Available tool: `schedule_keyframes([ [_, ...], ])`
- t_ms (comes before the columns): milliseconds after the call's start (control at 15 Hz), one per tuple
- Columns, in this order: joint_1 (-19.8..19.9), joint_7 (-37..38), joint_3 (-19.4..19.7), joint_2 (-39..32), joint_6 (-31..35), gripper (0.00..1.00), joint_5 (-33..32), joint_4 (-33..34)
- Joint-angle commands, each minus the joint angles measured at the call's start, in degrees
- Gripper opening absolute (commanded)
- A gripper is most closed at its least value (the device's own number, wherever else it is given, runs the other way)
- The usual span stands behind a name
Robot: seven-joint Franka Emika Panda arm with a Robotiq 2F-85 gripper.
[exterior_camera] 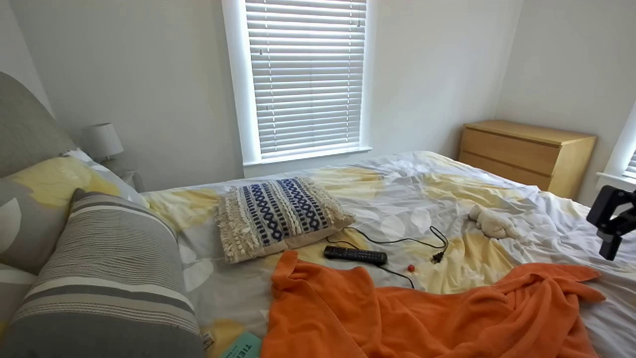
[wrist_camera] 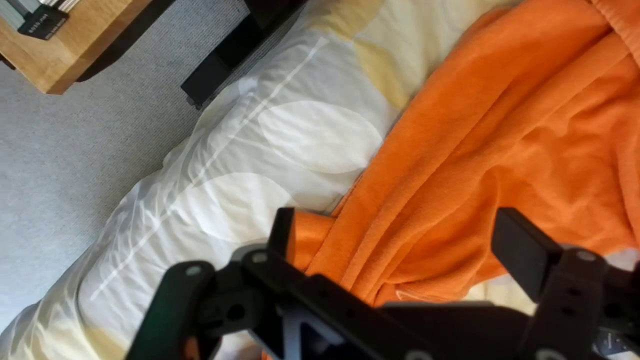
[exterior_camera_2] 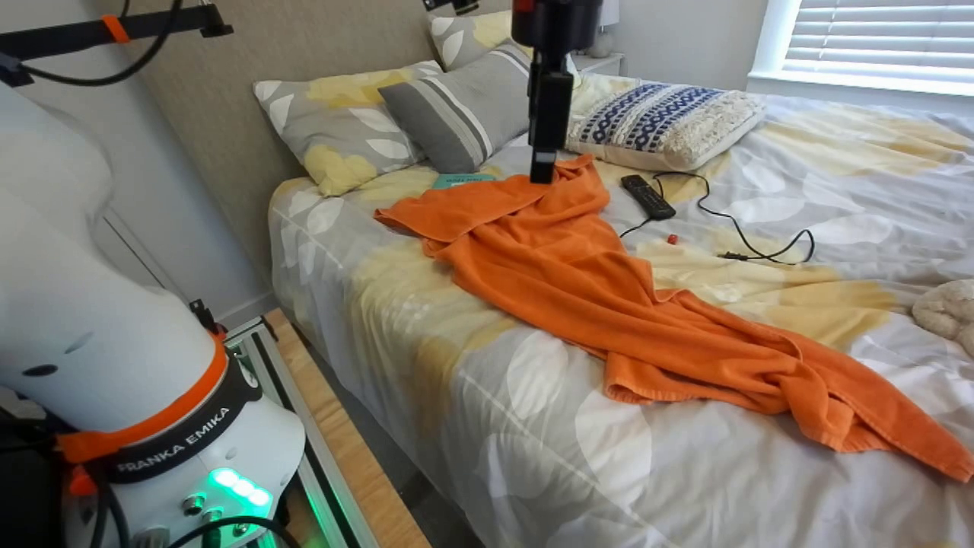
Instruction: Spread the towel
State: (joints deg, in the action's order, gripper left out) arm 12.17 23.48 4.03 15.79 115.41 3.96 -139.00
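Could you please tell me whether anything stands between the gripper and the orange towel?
Nothing visible does: in the wrist view, the open gripper faces the towel directly; the remote lies beside the towel, not between.

In an exterior view, left of your tool [wrist_camera: 395, 225], you find a plush toy [exterior_camera: 494, 223], then a black remote [exterior_camera: 355, 254], farther the blue-patterned pillow [exterior_camera: 280, 216].

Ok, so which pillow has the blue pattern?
The shaggy cream pillow beside the remote; the striped pillow is grey and white, the leaf-print pillows yellow, grey and white.
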Motion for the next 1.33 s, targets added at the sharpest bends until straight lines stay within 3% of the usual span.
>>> schedule_keyframes([
  [0,-0.2,-1.4,2.7,-13.3,-0.5,1.0,2.2,9.6],
  [400,1.2,-11.5,6.5,-30.6,6.0,1.0,8.8,21.0],
  [667,3.1,-13.0,6.4,-40.4,10.3,1.0,14.3,28.2],
  [733,1.9,-12.0,6.8,-35.0,9.3,1.0,11.5,23.4],
  [1267,1.9,-12.0,6.9,-36.0,9.6,1.0,11.7,24.7],
])
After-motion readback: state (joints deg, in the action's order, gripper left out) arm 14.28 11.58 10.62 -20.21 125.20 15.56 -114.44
